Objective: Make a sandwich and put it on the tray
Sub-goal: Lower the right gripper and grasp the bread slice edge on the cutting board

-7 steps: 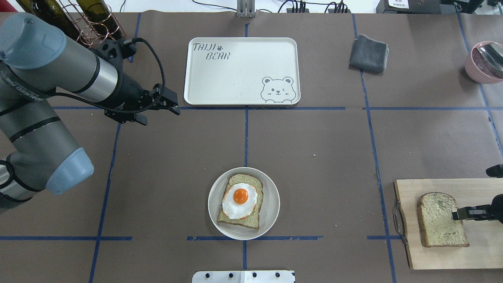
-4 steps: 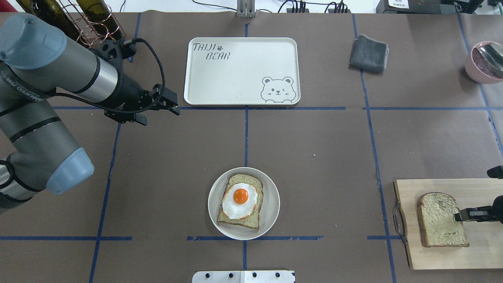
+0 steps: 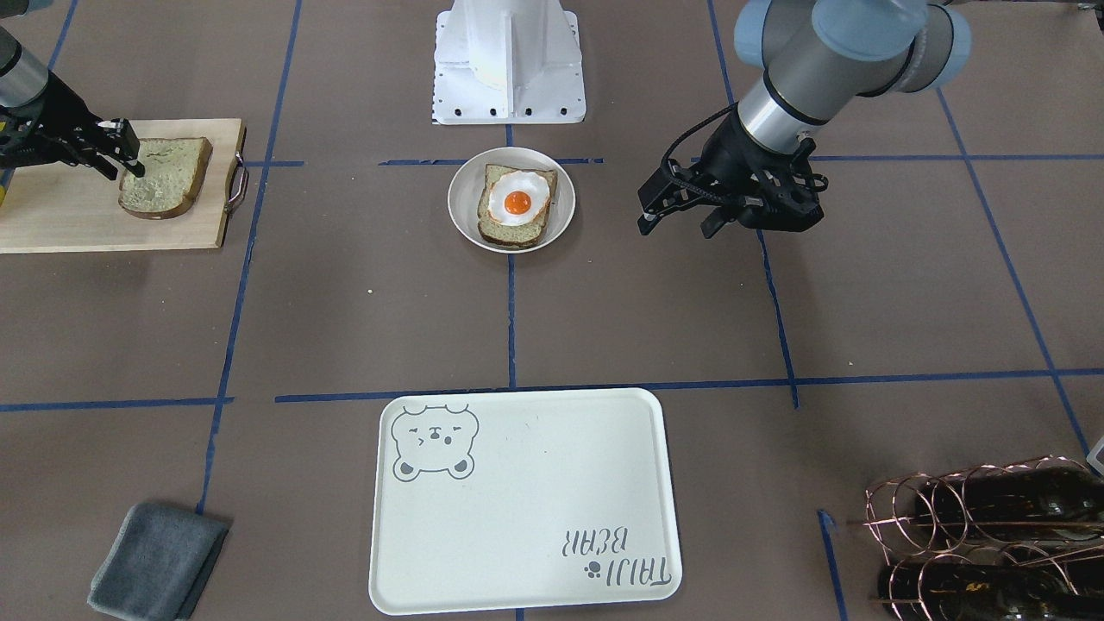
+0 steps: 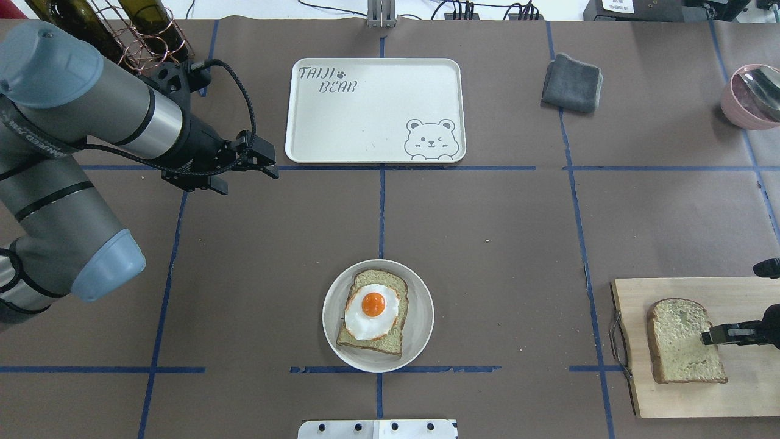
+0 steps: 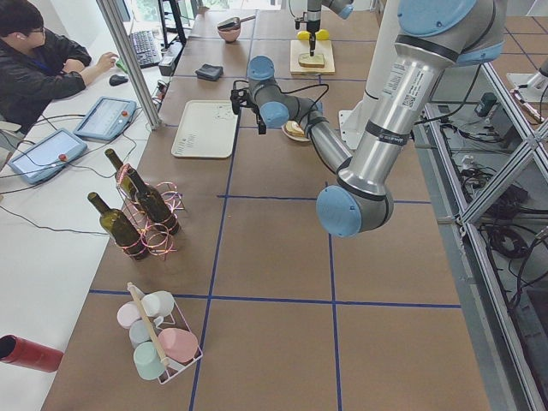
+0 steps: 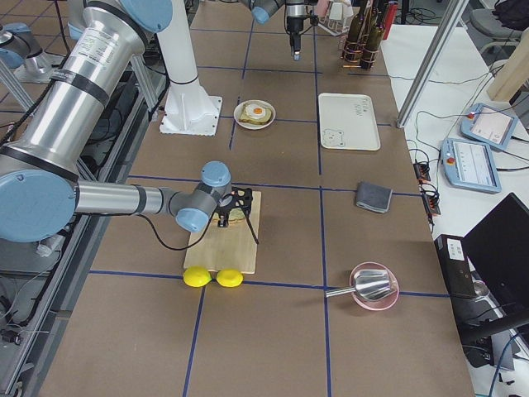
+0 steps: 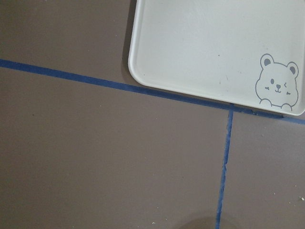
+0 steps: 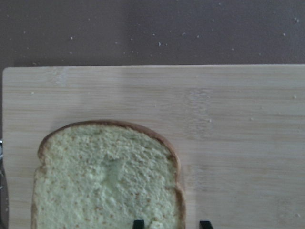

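Overhead exterior view: one bread slice [image 4: 379, 344] topped with a fried egg [image 4: 372, 313] sits in a white dish [image 4: 421, 320] near the robot, the tray [image 4: 365, 116] lying farther out. The second bread slice [image 4: 676, 349] lies on a wooden board [image 4: 749, 390] at the right, where the right gripper [image 4: 708, 336] has its fingers spread, one tip over the slice's edge, one over the board. The left gripper [image 3: 675, 229] hovers left of the tray, jaws apparently parted and holding nothing.

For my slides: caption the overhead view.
Right gripper at second bread slice on board; egg-topped slice sits in dish.
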